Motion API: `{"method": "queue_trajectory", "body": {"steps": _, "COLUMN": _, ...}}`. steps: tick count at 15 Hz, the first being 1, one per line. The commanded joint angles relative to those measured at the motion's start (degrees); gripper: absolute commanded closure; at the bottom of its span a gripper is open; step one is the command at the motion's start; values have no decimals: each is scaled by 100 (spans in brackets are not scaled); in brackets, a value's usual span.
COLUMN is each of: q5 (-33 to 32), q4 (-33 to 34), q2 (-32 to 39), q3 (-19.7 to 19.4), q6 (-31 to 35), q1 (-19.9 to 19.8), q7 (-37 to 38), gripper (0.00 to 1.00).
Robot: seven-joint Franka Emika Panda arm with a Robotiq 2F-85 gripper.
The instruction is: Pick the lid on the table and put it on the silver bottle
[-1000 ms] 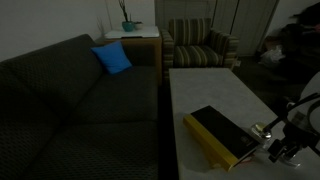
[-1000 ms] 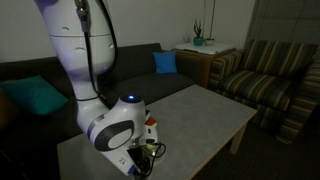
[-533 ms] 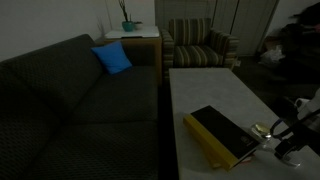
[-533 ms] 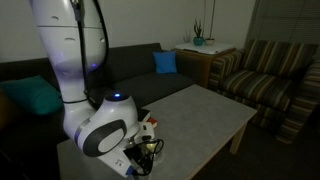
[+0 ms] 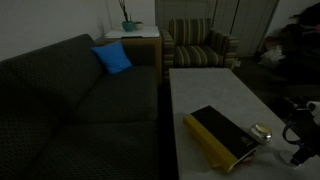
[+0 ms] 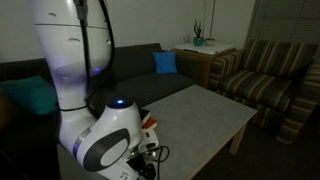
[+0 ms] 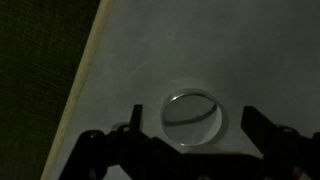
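Holding nothing, my hand (image 7: 191,112) is spread wide, and both fingers (image 7: 136,128) are clear of everything.

Reading the wrist view from the left, the desk (image 7: 210,40) edge runs diagonally, well off to the hand's left. Next comes the left finger, then a round silver piece centred in the gap, then the right finger. I take that piece for the loose silver lid (image 7: 193,118). It sits on the desk ahead of the fingertips, touching neither, with about equal room on each side.

Its top shows a pale flat band around a bright-rimmed circle. I find no loose lid lying elsewhere on the desk.

In an exterior view the order is the black-and-yellow book (image 5: 222,135), the bottle (image 5: 262,131) just beside the book's right side, then my hand (image 5: 299,135) further right and apart from it.

Being round, the piece has no long axis, so finger angle doesn't matter. My next move turns on the fact that it lies straight ahead on the hand's centreline.
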Motion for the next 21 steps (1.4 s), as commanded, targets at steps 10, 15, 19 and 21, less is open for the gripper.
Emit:
{"method": "queue_trajectory", "body": {"steps": 10, "q5": -938, "q4": 559, "q2": 234, "q3": 671, "q6": -746, "q1": -1202, "q7": -1189, "gripper": 0}}
{"method": "queue_trajectory", "body": {"steps": 15, "q5": -959, "q4": 674, "q2": 366, "q3": 749, "q6": -795, "q1": -1289, "q7": -1259, "gripper": 0}}
{"method": "queue_trajectory", "body": {"steps": 19, "q5": -1062, "q4": 1127, "q2": 573, "q3": 1172, "q6": -1261, "q1": -1608, "q7": -1688, "gripper": 0}}
{"method": "queue_trajectory", "body": {"steps": 21, "q5": -949, "q4": 1423, "q2": 703, "q3": 1359, "q6": -1646, "q1": -1709, "q7": -1869, "gripper": 0}}
